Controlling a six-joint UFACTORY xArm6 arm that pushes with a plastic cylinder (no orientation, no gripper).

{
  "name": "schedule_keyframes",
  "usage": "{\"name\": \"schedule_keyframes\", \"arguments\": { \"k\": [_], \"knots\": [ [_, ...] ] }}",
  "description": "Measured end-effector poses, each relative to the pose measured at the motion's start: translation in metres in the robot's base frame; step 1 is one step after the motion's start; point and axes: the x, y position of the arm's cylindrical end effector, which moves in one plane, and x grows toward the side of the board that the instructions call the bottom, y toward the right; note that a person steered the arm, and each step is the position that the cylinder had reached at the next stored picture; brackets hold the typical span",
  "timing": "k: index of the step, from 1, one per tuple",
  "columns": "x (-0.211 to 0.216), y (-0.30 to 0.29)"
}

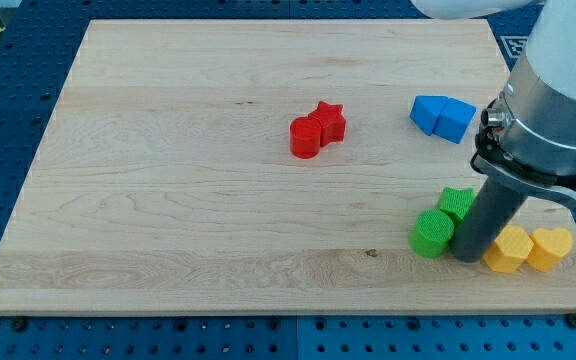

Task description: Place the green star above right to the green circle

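Observation:
The green circle (432,233) lies near the board's bottom right. The green star (458,203) sits just above right of it, touching it, and is partly hidden by my rod. My tip (468,257) rests on the board right of the green circle and just below the green star, close to both.
A yellow block (509,249) and a yellow heart (550,248) lie right of my tip near the board's bottom right edge. Two blue blocks (443,116) lie at the upper right. A red circle (307,137) and a red star (329,122) touch near the middle.

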Motion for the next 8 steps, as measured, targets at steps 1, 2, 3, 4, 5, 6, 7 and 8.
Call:
{"name": "schedule_keyframes", "arguments": {
  "k": [1,2,3,4,5,6,7,8],
  "knots": [
    [0.026,0.014],
    [0.014,0.026],
    [0.006,0.027],
    [-0.012,0.026],
    [-0.023,0.019],
    [-0.028,-0.014],
    [-0.047,-0.013],
    [-0.025,-0.009]
  ]
}}
